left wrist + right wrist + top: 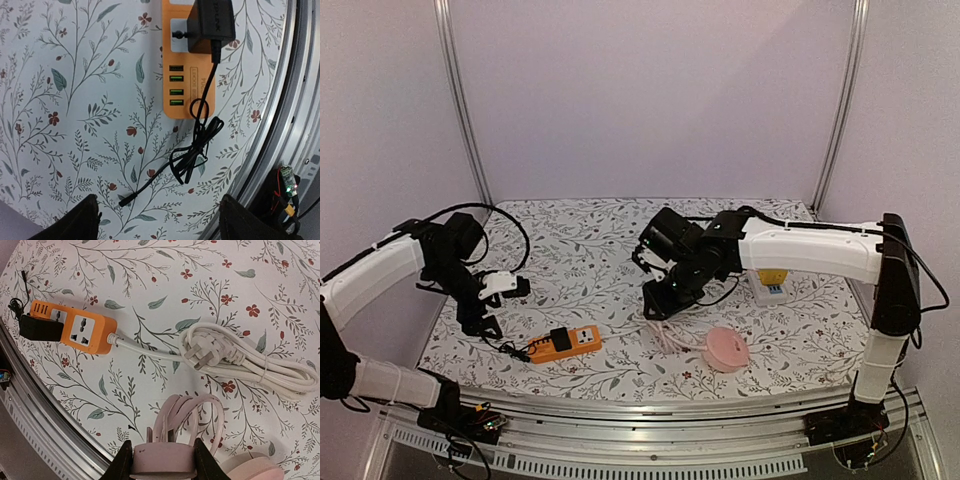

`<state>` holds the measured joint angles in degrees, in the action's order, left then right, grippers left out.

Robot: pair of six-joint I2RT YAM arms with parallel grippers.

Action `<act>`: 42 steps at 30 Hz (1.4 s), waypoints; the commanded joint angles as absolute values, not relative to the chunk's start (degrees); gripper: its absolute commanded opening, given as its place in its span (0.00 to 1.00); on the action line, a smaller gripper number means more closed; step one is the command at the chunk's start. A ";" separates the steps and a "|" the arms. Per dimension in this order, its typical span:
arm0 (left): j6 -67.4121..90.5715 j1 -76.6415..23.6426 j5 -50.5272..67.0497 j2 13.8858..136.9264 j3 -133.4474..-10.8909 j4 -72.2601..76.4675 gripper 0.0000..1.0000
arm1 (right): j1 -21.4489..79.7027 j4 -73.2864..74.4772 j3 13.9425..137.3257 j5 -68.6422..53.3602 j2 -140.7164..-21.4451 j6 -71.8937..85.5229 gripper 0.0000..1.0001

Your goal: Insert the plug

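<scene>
The left tool stands wide open and empty over the worktop. Its arm folds in from the left edge of the overhead view, wrist bent downward. At the top of its wrist view, the black plug sits in the orange power strip. The right tool, its arm reaching leftward to mid-frame, is clamped on a pink plug.

The far middle of the table lies bare, open to either arm. By the near-left corner the orange power strip, 1 black adapter on it, and a tangled black cable crowd the near edge. Mid-table a coiled white cord and the right gripper, clamped on a pink plug, block passage; a pink reel sits right.
</scene>
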<state>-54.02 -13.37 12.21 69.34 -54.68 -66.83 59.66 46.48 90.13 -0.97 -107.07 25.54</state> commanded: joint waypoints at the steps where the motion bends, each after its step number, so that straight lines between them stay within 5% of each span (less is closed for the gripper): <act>1: -58.44 -14.00 11.94 69.58 -44.98 -51.61 0.75 | 60.58 43.26 95.92 -6.81 -112.11 29.74 0.00; 3: -59.74 -14.54 11.82 71.55 -42.69 -47.60 0.67 | 61.14 43.12 97.68 -6.55 -114.66 30.42 0.00; 27: -56.08 -30.91 23.88 74.63 -35.91 -38.31 0.49 | 63.81 42.82 102.91 -4.68 -122.99 32.64 0.00; 34: -47.42 -39.06 23.62 78.46 -40.04 -37.61 0.50 | 63.83 46.49 101.12 -2.03 -120.62 32.74 0.00; 42: -49.10 -37.77 23.88 74.83 -43.88 -46.57 0.73 | 63.90 54.12 106.57 -6.30 -123.82 28.34 0.00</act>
